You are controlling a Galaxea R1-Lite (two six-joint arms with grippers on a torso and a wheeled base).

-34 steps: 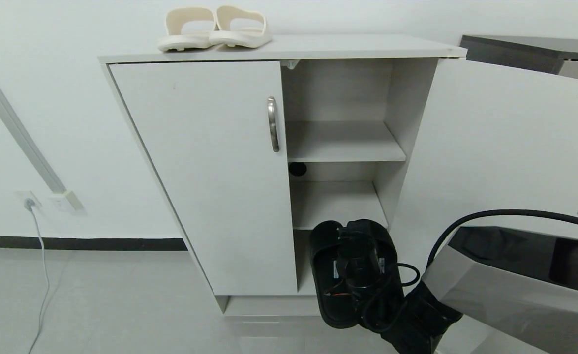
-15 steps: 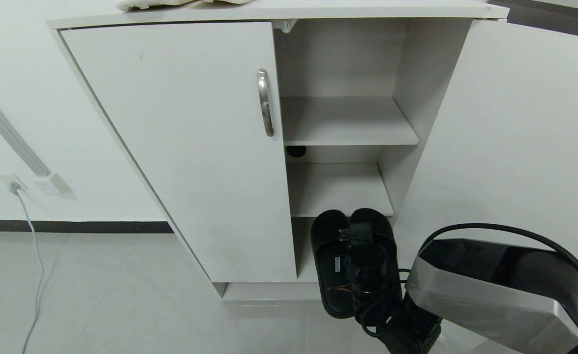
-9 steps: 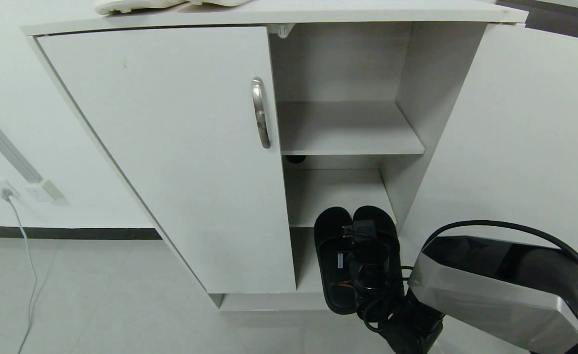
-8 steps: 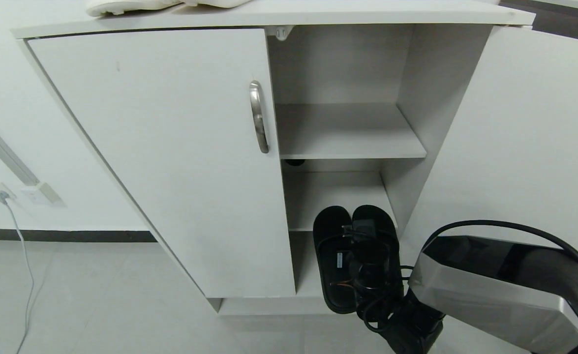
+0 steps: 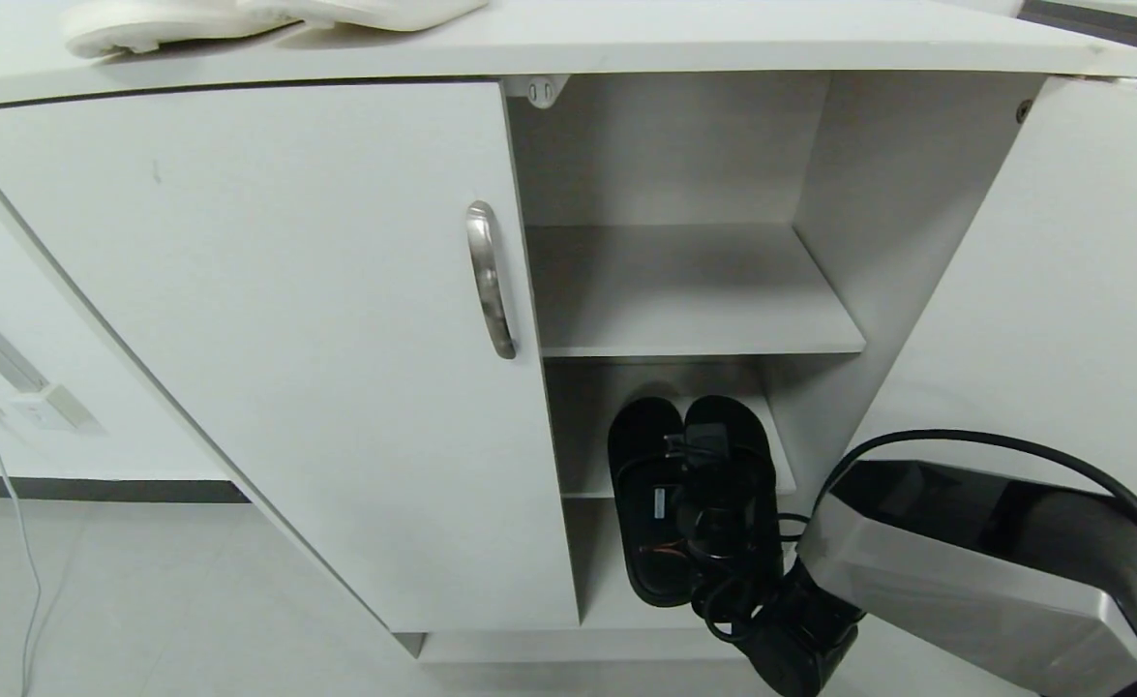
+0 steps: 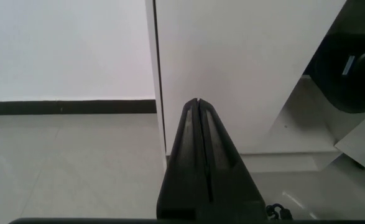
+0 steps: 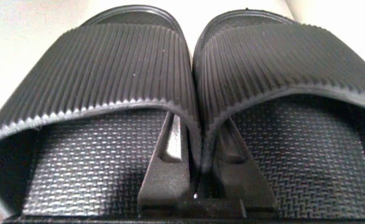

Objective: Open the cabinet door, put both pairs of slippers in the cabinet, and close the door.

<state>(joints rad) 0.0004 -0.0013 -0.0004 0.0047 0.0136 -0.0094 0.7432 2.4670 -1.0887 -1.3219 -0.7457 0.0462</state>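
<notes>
The black slippers (image 5: 653,503) are held side by side at the cabinet (image 5: 626,39) opening, toes pointed inward over the lower shelf (image 5: 583,455). Their adjoining straps are clamped by the right gripper (image 7: 198,155). The right door (image 5: 1062,290) is swung open (the left door (image 5: 287,339) is closed). The cream slippers (image 5: 142,24) are placed on the cabinet top. The left gripper (image 6: 198,124) is closed on nothing, above the floor (image 6: 58,174).

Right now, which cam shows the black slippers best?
Right wrist view: the black slippers fill it, the fingers clamped on the straps' inner edges. Head view gives the whole pair low at the cabinet, partly under the right gripper. Left wrist view catches one dark edge.
</notes>
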